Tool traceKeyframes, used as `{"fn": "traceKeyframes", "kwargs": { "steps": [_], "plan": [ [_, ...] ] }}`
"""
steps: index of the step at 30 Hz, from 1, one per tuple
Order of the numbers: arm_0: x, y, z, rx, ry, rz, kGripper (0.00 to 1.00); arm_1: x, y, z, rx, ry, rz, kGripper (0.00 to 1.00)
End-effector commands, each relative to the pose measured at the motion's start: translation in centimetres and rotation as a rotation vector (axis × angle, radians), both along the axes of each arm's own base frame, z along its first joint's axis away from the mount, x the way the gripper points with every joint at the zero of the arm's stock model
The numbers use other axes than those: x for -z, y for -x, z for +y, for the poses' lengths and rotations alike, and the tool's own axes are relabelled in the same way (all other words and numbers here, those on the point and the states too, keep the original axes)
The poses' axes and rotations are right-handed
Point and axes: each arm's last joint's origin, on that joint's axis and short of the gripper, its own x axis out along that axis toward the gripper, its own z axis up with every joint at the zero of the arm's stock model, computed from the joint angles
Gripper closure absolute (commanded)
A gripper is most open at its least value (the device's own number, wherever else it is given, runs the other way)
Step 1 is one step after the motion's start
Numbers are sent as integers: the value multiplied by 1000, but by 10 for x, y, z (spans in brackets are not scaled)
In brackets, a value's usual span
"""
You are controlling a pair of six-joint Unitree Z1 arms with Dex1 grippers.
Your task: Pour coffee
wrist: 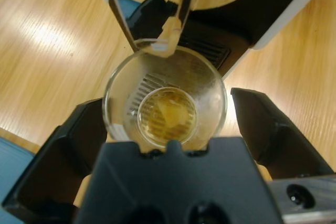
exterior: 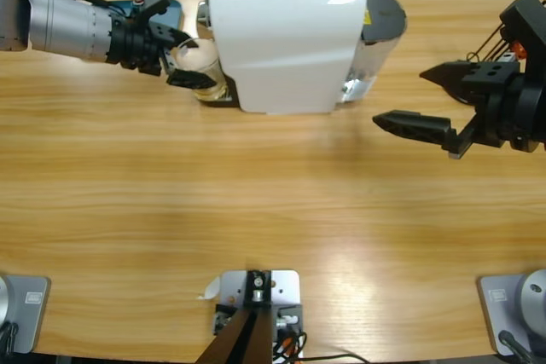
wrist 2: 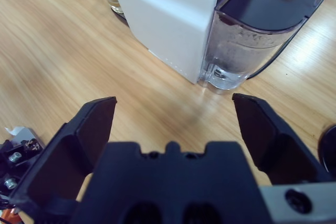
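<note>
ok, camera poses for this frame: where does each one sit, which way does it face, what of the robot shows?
High view: fixed above the table, looking down; both arms show, the left gripper at the coffee machine, the right gripper open and apart from it.
Left wrist view: looks along the open left gripper down into the glass tumbler holding coffee under the spout.
Right wrist view: looks along the open right gripper toward the machine's rear and water tank.
Shared: all three show the machine.
</note>
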Motion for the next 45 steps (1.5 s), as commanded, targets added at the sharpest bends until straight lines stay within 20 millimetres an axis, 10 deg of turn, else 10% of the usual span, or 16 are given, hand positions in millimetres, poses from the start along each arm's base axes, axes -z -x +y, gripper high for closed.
{"fn": "traceKeyframes", "kwargs": {
  "steps": [1,8,15,27,39,45],
  "plan": [
    [21,-4,-7,0,-19,55,206,14,2,2,-20,22,46,0],
    [21,-4,-7,-34,-5,91,794,13,2,2,-21,15,43,0],
    [22,-3,-6,-48,-13,96,1000,13,3,2,-27,6,40,0],
    [4,-1,11,-111,-17,39,1000,14,3,2,-29,3,39,0],
    [-37,-17,80,-405,19,-78,1000,15,1,3,-30,6,44,0],
    [-24,-36,105,-652,-12,-61,1000,16,1,4,-30,9,46,0]
  ]
}}
